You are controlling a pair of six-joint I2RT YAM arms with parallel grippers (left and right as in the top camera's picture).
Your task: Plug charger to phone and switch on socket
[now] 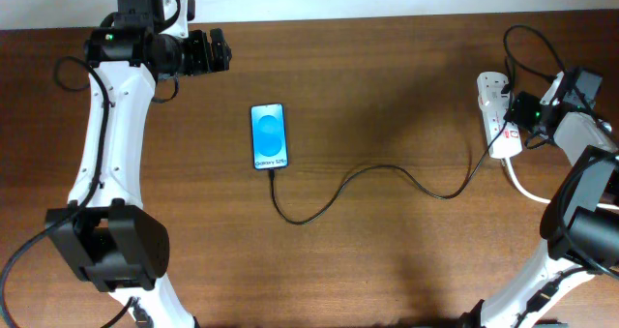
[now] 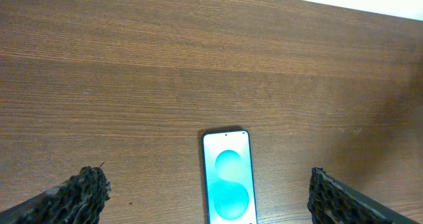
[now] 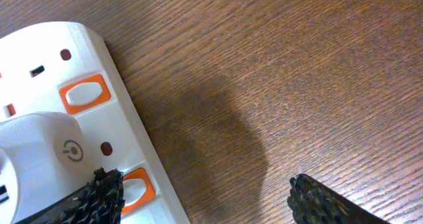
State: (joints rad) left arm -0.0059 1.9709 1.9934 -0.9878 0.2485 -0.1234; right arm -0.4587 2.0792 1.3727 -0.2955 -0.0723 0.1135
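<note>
- Your right gripper [image 3: 208, 197] has its rough black fingers spread; one overlaps the glossy white socket [image 3: 112, 128] beside an orange-rimmed switch [image 3: 84, 95].
- Your left gripper [image 1: 222, 50], jaws wide apart, hangs past the top end of the flat, blue-screened phone [image 1: 270, 135].
- The thin black charger [image 1: 387, 170] snakes across the wood-grain table [image 1: 387, 57] to the phone's bottom edge, apparently plugged in.

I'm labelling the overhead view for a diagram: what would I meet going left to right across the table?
left arm → phone → charger → socket. The right arm overlaps the socket, so it is left out of the order.
</note>
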